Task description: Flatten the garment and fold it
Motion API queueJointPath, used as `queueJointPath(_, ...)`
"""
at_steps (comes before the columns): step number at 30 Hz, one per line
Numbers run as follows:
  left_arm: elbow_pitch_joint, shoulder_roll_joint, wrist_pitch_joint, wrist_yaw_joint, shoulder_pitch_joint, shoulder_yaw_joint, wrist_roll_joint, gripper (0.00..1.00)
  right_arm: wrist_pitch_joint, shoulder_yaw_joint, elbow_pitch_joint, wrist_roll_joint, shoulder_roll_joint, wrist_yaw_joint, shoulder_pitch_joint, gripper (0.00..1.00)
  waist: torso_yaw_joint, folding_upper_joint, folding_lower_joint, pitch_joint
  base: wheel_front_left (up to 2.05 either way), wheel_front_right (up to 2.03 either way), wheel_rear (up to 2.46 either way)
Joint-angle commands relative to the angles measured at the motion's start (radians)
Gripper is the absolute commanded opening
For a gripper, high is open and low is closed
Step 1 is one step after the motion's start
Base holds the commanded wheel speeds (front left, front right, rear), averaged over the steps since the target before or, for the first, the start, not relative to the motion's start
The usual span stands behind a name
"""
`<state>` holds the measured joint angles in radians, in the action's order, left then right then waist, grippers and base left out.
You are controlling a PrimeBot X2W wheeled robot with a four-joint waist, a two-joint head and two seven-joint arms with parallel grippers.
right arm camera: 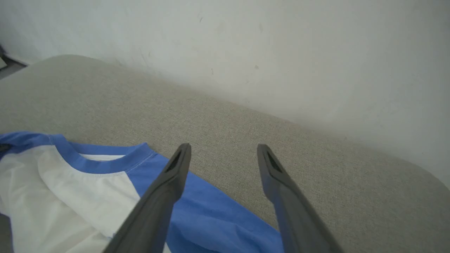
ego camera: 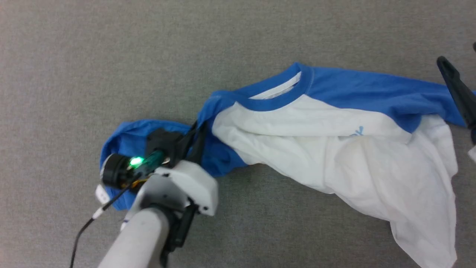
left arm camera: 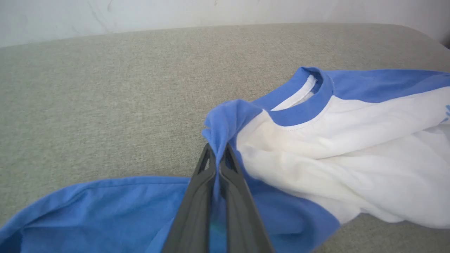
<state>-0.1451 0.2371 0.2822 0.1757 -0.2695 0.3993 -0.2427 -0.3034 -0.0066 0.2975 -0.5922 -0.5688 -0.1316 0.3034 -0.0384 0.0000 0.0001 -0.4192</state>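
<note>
The garment [ego camera: 334, 149], a white T-shirt with blue sleeves and a blue collar, lies crumpled across the grey surface with its collar toward the far side. My left gripper [ego camera: 199, 132] is shut on a raised fold of blue shoulder fabric beside the collar; the left wrist view shows the garment [left arm camera: 334, 147] pinched between the closed tips of the left gripper [left arm camera: 218, 153]. One blue sleeve spreads out under that wrist. My right gripper [right arm camera: 224, 149] hangs open and holds nothing, above the garment [right arm camera: 70, 189] at the other sleeve. One of its fingers [ego camera: 455, 87] shows at the right edge.
A grey fabric-covered surface [ego camera: 111, 56] carries everything, with bare room on the far side and at the left. A pale wall [right arm camera: 281, 52] rises behind its rounded far edge. A thin cable [ego camera: 85, 227] trails from my left wrist.
</note>
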Motion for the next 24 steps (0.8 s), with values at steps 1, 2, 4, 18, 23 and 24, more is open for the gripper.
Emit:
queueJointPath(1, -0.003, -0.023, -0.001, -0.011, -0.046, 0.023, 0.015, 0.0, -0.085, 0.066, -0.043, -0.021, -0.085, 0.001, 0.07, 1.0, -0.038, 0.0, -0.0001, -0.052, 0.0, 0.0, 0.0)
queueJointPath(2, -0.003, -0.023, -0.001, -0.011, -0.046, 0.023, 0.015, 0.0, -0.085, 0.066, -0.043, -0.021, -0.085, 0.001, 0.07, 1.0, -0.038, 0.0, -0.0001, -0.052, 0.0, 0.0, 0.0)
queueJointPath(4, 0.002, -0.048, -0.005, -0.016, -0.079, 0.049, 0.023, 0.0, -0.177, 0.142, -0.092, -0.061, -0.155, 0.001, 0.143, 1.0, -0.057, 0.0, -0.0001, -0.077, 0.0, 0.0, 0.0)
queueJointPath(18, 0.049, -0.119, -0.038, -0.038, -0.165, 0.127, 0.03, 0.0, -0.32, 0.709, -0.227, -0.063, -0.41, 0.001, 0.48, 1.0, -0.172, 0.0, -0.0001, -0.151, 0.0, 0.0, 0.0)
queueJointPath(23, 0.06, -0.124, -0.052, -0.037, -0.163, 0.132, 0.023, 0.0, -0.292, 0.836, -0.296, -0.069, -0.449, 0.001, 0.544, 1.0, -0.192, 0.0, -0.0001, -0.157, 0.0, 0.0, 0.0)
queueJointPath(24, 0.062, -0.124, -0.053, -0.036, -0.164, 0.133, 0.022, 0.0, -0.292, 0.858, -0.307, -0.082, -0.455, 0.001, 0.552, 1.0, -0.193, 0.0, -0.0001, -0.159, 0.0, 0.0, 0.0)
